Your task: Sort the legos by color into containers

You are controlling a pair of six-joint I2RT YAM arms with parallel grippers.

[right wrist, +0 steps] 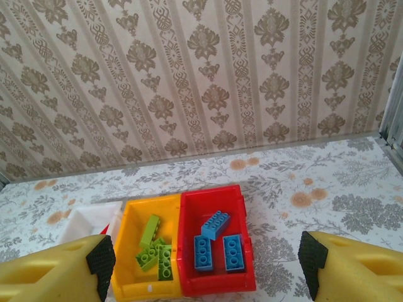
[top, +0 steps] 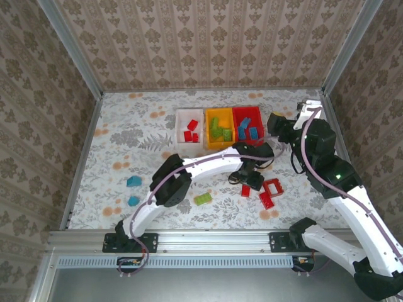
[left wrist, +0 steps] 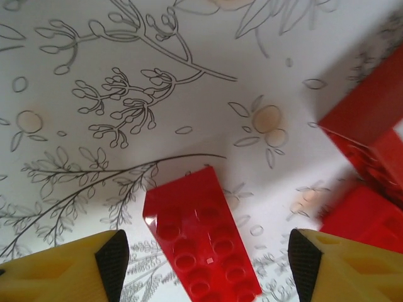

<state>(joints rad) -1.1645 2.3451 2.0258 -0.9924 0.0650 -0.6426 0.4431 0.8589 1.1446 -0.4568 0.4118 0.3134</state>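
Red lego [left wrist: 198, 239] between wide left jaws (gaps both sides); right jaws wide beside containers [right wrist: 214, 191].

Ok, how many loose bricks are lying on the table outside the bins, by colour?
Red bricks: 3
Blue bricks: 2
Green bricks: 1
Total: 6
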